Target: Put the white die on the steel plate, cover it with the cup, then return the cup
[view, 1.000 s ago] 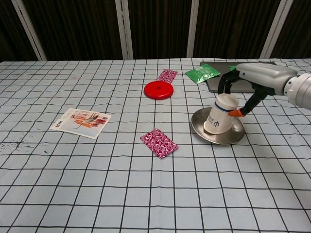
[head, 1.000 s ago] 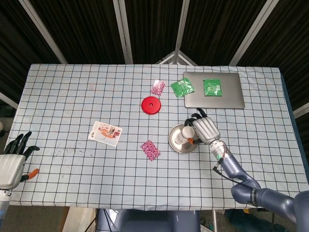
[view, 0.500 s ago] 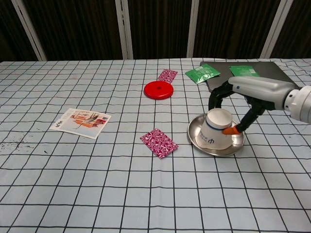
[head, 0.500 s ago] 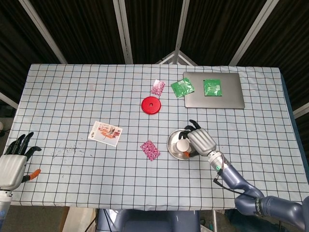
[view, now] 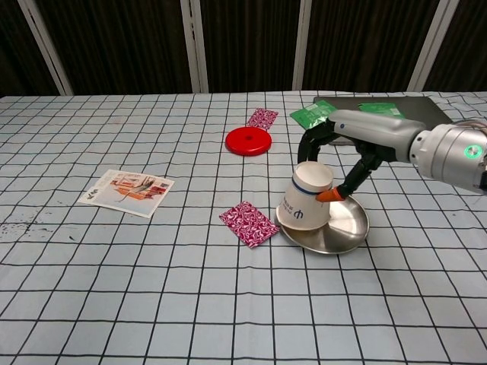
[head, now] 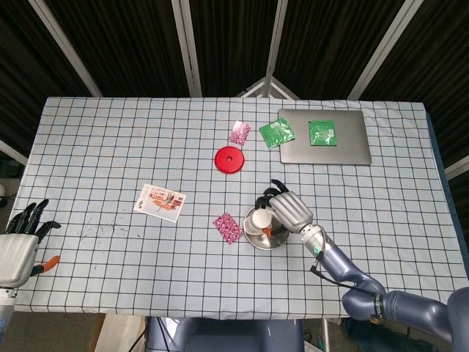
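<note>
A white paper cup [view: 304,205] stands upside down and tilted over the left rim of the steel plate [view: 344,225]. My right hand [view: 358,141] reaches over it from the right. Its fingers [view: 310,143] arch behind the cup onto its far side and its orange-tipped thumb presses the cup's side, so it grips the cup. From above, the cup [head: 258,218] covers the left part of the plate [head: 273,238], with the right hand [head: 289,209] beside it. No white die shows in either view. My left hand [head: 18,246] hangs open off the table's left front corner.
A pink packet [view: 249,223] lies just left of the plate. A red disc [view: 249,141] and a second pink packet [view: 262,118] lie further back. Behind the hand is a grey laptop [head: 326,139] with green packets [head: 276,133]. A printed card [view: 127,191] lies at the left.
The right hand has drawn the cup left and toward the table's front, and the plate has slid along with it. The cup now leans over the plate's left rim. The left hand barely moved.
</note>
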